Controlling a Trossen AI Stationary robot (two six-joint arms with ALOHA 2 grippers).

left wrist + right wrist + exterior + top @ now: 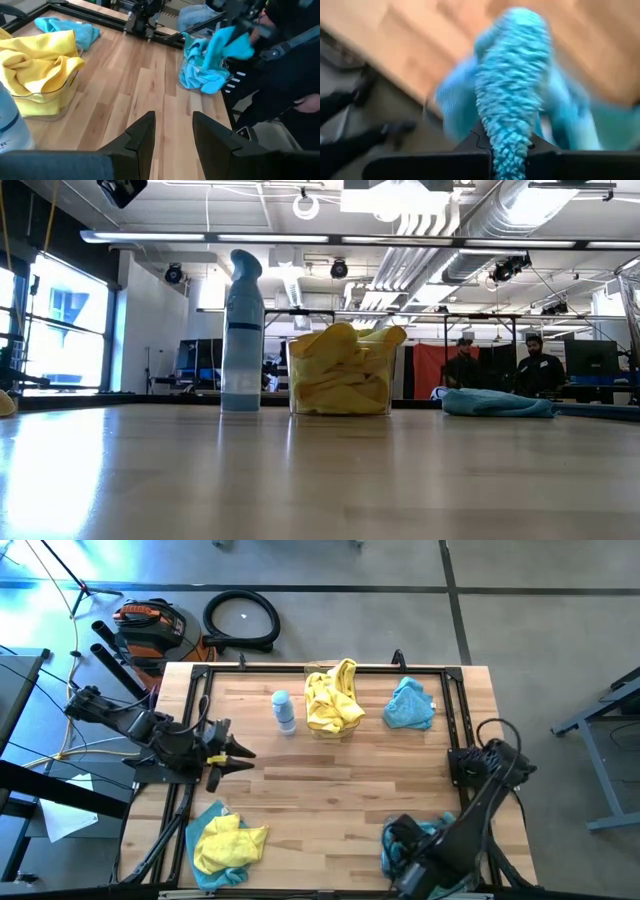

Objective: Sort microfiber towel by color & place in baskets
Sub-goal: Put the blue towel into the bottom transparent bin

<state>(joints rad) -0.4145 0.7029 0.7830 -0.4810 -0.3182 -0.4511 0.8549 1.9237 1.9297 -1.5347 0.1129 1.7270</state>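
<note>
A clear tub (pixel 333 725) at the far middle of the table holds yellow towels (pixel 37 67). One teal towel (pixel 410 705) lies flat on the table to the right of it. At the near left corner a yellow towel (pixel 228 842) rests on a teal one (pixel 205 815). More teal towels are heaped (pixel 200 77) at the near right corner; I cannot make out a tub around them. My right gripper (pixel 510 150) is over this heap, shut on a teal towel (pixel 512 85). My left gripper (pixel 172 135) is open at the table's left side, touching nothing. My right gripper pinches a bunched fold of the teal towel (pixel 510 132) between its two fingers. In the left wrist view the towel (pixel 225 45) hangs slack below the gripper, over the teal heap. Whether its lower end touches the heap I cannot tell.
A white-and-blue spray bottle (pixel 284 712) stands upright just left of the yellow tub. A black frame rail (pixel 455 710) runs along the table's far and side edges. Bare wood (pixel 340 800) spans the table's middle. People (pixel 535 365) stand in the room beyond.
</note>
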